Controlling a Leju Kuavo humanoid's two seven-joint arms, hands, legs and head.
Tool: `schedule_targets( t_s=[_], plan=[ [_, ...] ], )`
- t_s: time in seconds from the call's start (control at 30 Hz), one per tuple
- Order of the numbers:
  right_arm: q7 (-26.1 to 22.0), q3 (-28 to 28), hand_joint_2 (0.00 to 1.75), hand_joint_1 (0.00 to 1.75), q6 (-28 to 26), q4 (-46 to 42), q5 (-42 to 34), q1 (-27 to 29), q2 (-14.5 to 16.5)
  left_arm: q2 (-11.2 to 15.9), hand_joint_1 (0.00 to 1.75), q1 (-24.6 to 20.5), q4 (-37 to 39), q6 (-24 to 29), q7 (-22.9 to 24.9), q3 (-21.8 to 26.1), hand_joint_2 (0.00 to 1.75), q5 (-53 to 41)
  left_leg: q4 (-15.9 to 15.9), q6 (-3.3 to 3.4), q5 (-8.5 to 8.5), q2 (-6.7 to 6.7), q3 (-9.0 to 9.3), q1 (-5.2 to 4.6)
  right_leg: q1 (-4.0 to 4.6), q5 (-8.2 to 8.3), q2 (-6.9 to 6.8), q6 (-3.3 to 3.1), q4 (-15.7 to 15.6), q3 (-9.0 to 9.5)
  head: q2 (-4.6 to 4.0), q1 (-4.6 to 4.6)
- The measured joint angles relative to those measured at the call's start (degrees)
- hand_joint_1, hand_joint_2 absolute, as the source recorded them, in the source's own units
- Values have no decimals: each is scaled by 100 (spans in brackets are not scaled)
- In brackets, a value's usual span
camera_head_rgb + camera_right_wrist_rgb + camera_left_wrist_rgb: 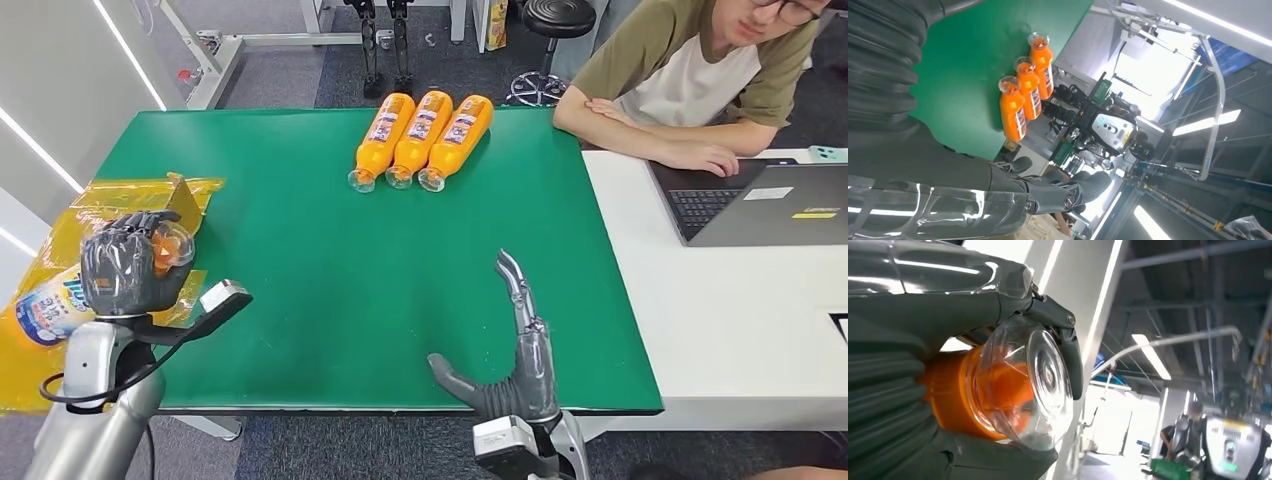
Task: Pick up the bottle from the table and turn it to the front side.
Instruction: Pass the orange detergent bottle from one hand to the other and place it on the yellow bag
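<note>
Green matting covers the work table (300,230), which butts against a white table (720,300) on its right side. At the far left, a crumpled yellow plastic sheet (110,195) lies over the table's edge. Above it, the left hand (128,262) is raised and wrapped tightly around an orange plastic bottle with a clear domed cap (172,245); the cap faces right, and the bottle's white-and-blue labelled body (50,305) projects from the far side of the fist. In the left wrist view the dark fingers (1068,350) curl over the cap's rim. The label faces the head camera. At the table's far edge, three matching orange bottles (422,135) lie side by side, touching, caps toward the robot. The right hand (510,350) hovers at the near edge, fingers extended and thumb spread, holding nothing. A seated person (690,80) rests forearms beside a grey laptop (760,200).
</note>
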Motion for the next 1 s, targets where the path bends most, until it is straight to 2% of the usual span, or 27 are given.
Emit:
schedule_targets(
  t_s=[0.13, 0.27, 0.33, 0.63, 0.9, 1.0],
  plan=[
    [-29, -34, 175, 0, 62, -43, -33, -20, 0, 219, 175, -458, 771, -281, -209, -180, 175, -321, 0, -6, 4, 0, -2, 1, 0, 4, 0, -6, 2, -3, 0, 0],
    [-61, -52, 175, 0, 115, -54, -192, -90, -4, 385, 175, -874, 1522, -686, -1133, -451, 175, -120, 0, -6, 4, 4, -2, 1, 0, 4, 5, -7, 4, -5, 0, 2],
    [-69, -61, 175, 0, 112, -54, -224, -103, -4, 459, 175, -1058, 1886, -944, -1384, -577, 175, -27, 0, -6, 4, 8, -1, 1, 0, 5, 9, -8, 3, -8, 0, 1],
    [-46, -63, 175, 0, 64, -100, -208, -19, -4, 491, 175, -1641, 3118, -1413, -1544, -917, 175, 95, 0, -7, 3, 13, -6, 1, 0, 6, 14, -10, 4, -15, 0, 1],
    [17, -63, 175, 0, 182, -115, -212, -28, -4, 388, 174, -1700, 3520, -1307, -1583, -1152, 175, 11, 0, -7, 4, 13, -8, 0, -1, 6, 13, -10, 3, -15, 0, 1],
    [27, -63, 175, 0, 204, -115, -213, -43, -4, 280, 159, -1686, 3627, -1280, -1571, -1227, 175, 61, 0, -7, 3, 12, -9, 0, -1, 6, 12, -10, 3, -15, 0, 1]
  ],
)
